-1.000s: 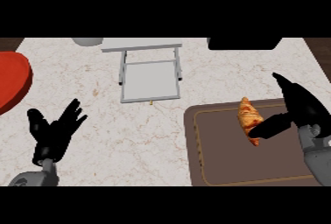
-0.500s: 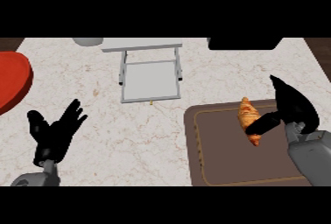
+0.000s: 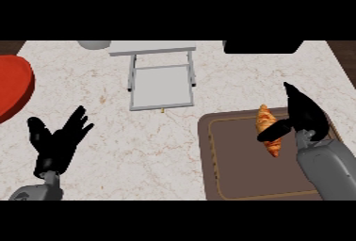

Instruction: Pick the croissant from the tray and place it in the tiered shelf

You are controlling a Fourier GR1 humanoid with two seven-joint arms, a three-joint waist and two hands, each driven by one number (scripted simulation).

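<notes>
Head view: croissant (image 3: 266,129) under right robot hand's (image 3: 303,114) thumb

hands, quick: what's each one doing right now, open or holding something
Left hand: open, fingers spread, holding nothing, resting over the counter at lower left.
Right hand: open beside the croissant on the tray, thumb across it, not closed on it.

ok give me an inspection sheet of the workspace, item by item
Surface: pale marbled counter.
Job's things: croissant lying on the brown tray; grey tiered shelf beyond it, nothing seen on it.
Clutter: red object at left edge; grey object and black object at far edge.
Hands: right hand beside the croissant, thumb across it; left hand open, resting lower left.
Cables: nothing seen.
Surroundings: nothing seen.
</notes>
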